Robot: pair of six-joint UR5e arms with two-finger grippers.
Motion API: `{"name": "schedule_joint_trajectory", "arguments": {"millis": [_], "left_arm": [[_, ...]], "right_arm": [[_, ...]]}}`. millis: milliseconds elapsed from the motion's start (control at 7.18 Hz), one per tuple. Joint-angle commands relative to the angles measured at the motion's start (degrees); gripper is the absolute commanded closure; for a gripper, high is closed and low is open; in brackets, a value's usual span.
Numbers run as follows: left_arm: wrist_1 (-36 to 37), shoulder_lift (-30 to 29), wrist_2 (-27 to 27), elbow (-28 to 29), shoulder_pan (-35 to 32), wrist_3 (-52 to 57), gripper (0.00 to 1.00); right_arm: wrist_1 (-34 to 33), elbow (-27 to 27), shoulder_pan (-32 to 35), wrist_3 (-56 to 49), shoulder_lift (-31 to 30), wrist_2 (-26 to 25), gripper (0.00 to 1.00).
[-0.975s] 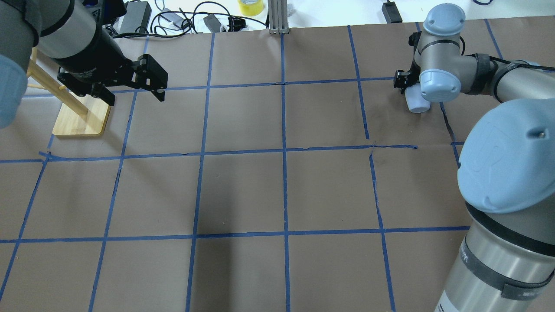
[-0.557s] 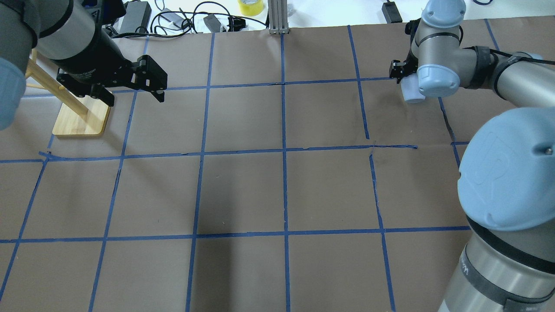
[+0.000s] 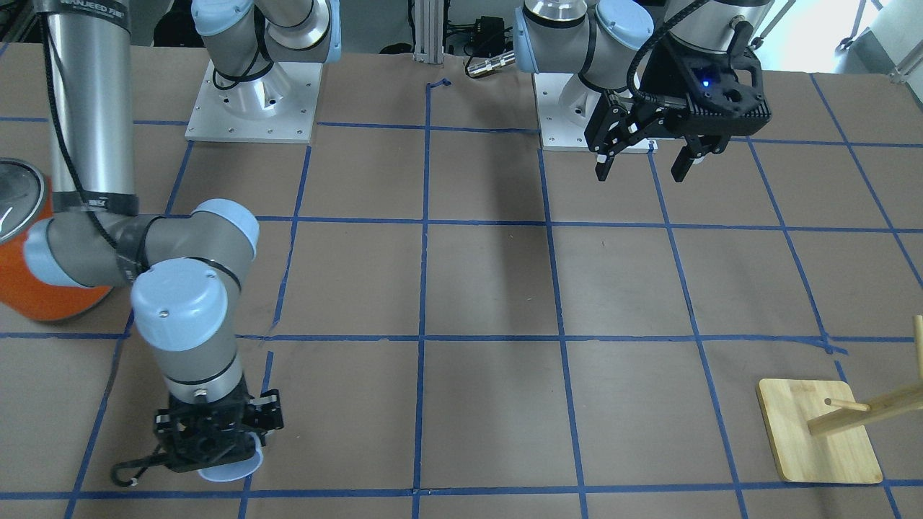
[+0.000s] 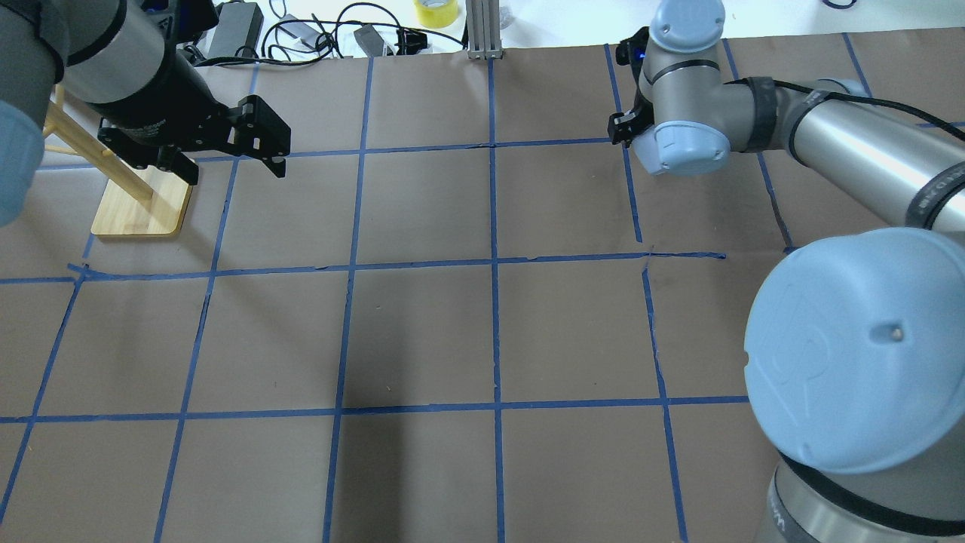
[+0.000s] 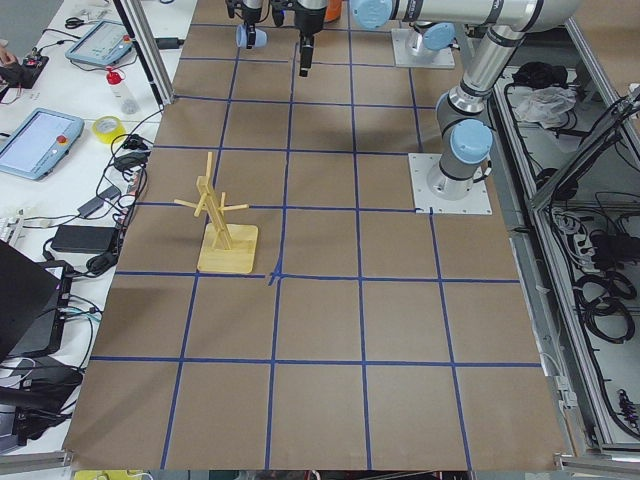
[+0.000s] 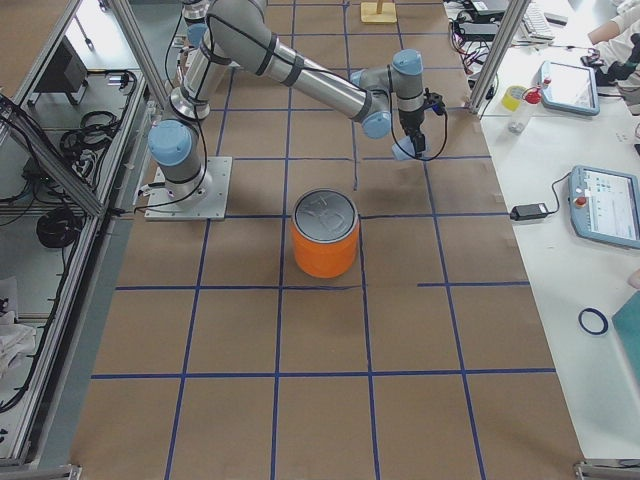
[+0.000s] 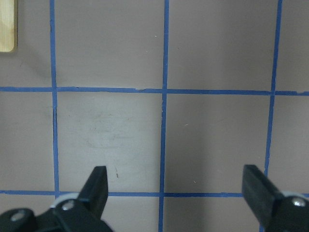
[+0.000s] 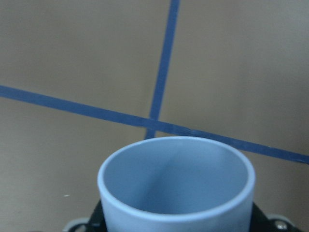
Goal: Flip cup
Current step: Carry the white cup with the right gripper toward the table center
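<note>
Cup clamped in right hand, left hand spread wide

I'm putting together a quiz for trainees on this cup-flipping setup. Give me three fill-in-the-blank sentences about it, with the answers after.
The cup is gripped by the robot's ___ gripper.
The left gripper is ___ and holds nothing.
The large can with the silver top is ___ in colour.
Missing words: right; open; orange.
</note>
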Motion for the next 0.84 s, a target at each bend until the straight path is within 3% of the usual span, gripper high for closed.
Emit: {"name": "schedule_joint_trajectory", "arguments": {"millis": [0, 697], "left_arm": [[-0.1, 0.1, 0.1, 0.0, 0.0, 0.0, 0.00], [-0.1, 0.1, 0.1, 0.0, 0.0, 0.0, 0.00]], "right_arm": [[-2.6, -0.1, 7.2, -6.9, 1.4, -0.1, 0.65], [-8.7, -0.2, 14.9, -23.3, 2.3, 0.6, 0.64]]}}
